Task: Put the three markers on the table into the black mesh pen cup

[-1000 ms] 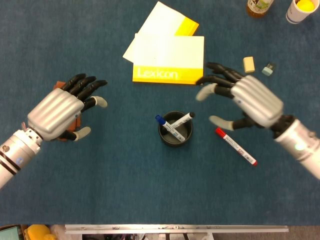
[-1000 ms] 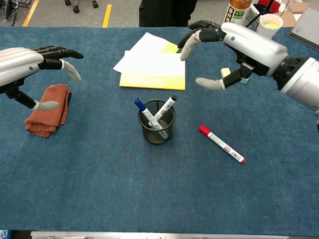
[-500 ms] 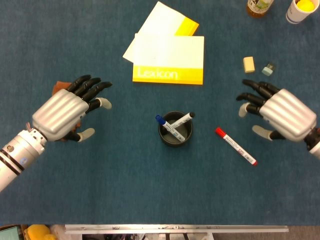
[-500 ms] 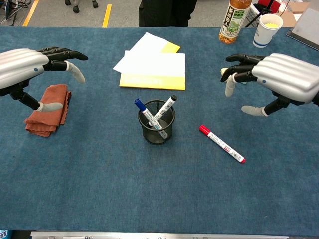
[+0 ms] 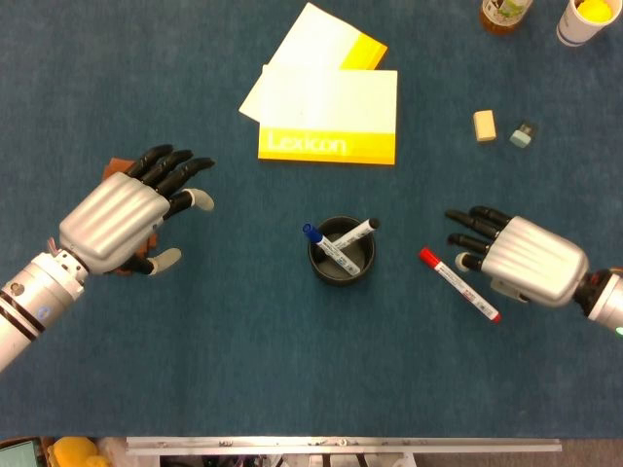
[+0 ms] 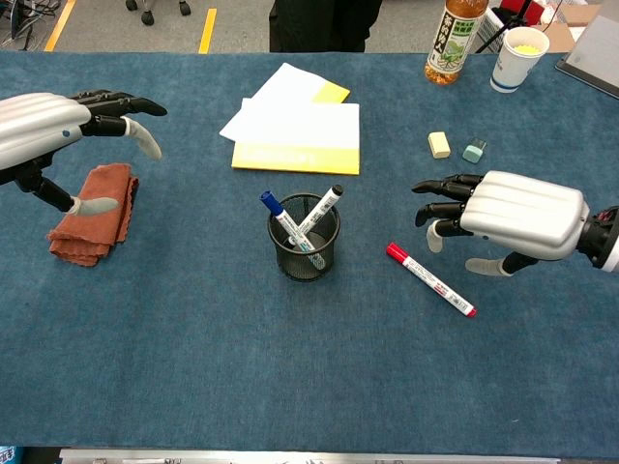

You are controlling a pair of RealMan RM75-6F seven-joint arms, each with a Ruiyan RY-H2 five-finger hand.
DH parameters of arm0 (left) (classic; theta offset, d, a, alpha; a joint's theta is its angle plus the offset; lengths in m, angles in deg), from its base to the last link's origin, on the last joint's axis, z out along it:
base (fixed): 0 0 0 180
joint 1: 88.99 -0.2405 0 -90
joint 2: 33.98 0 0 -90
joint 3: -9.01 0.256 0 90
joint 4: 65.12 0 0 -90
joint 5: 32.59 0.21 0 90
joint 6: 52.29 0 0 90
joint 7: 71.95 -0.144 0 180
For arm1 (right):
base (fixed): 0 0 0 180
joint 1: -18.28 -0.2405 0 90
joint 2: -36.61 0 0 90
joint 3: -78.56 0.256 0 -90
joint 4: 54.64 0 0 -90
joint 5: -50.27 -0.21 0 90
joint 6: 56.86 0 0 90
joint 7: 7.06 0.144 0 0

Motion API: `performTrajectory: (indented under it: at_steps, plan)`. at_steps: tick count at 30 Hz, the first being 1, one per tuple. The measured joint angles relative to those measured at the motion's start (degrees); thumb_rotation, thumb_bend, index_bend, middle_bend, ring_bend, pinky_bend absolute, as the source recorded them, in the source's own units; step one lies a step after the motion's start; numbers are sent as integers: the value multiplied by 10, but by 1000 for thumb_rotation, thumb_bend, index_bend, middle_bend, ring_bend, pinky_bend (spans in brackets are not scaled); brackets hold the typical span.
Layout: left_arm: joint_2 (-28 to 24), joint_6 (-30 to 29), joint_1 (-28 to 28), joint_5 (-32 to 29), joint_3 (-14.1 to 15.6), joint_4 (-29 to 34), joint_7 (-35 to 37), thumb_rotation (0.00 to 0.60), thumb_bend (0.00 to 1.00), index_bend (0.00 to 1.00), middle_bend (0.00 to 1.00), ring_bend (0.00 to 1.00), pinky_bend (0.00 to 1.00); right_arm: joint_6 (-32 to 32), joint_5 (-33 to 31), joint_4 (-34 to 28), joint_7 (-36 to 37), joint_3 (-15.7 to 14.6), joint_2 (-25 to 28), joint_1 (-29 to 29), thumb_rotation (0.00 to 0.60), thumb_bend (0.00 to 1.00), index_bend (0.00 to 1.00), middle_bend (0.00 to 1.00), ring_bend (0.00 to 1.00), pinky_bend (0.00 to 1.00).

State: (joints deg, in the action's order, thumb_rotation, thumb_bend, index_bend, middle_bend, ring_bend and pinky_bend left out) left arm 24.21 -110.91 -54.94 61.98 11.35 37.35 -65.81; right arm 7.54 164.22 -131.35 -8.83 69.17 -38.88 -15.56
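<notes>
A black mesh pen cup (image 5: pixel 341 251) (image 6: pixel 305 238) stands mid-table with two markers in it, one blue-capped (image 5: pixel 313 235) (image 6: pixel 272 204) and one black-capped (image 5: pixel 362 230) (image 6: pixel 329 198). A red-capped marker (image 5: pixel 459 284) (image 6: pixel 430 279) lies flat on the cloth to the cup's right. My right hand (image 5: pixel 516 257) (image 6: pixel 508 211) hovers open just right of and above that marker, fingers spread toward it, not touching. My left hand (image 5: pixel 127 212) (image 6: pixel 58 126) hangs open at the far left, holding nothing.
A rust-brown cloth (image 6: pixel 91 213) lies under my left hand. Yellow and white notepads (image 5: pixel 326 117) sit behind the cup. Two small erasers (image 5: pixel 485 125) (image 5: pixel 523 134) lie at the back right, with a bottle (image 6: pixel 455 41) and a paper cup (image 6: pixel 518 56) at the far edge.
My right hand has come away from the cup, swung right and then dropped toward the red marker. The left hand has barely shifted.
</notes>
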Motion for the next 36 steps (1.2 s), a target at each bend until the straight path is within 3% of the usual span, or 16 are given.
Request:
performTrajectory:
  at_steps: [18, 36]
  plan:
    - [-3, -1, -2, 2, 2, -4, 8, 600, 253, 292, 59, 0, 0, 8, 2, 94, -42, -2, -89, -11, 600, 248, 392, 256, 61, 192]
    - [-4, -9, -6, 9, 6, -17, 27, 600, 253, 293, 58, 0, 0, -61, -61, 48, -75, 0, -85, -24, 600, 248, 391, 256, 61, 192]
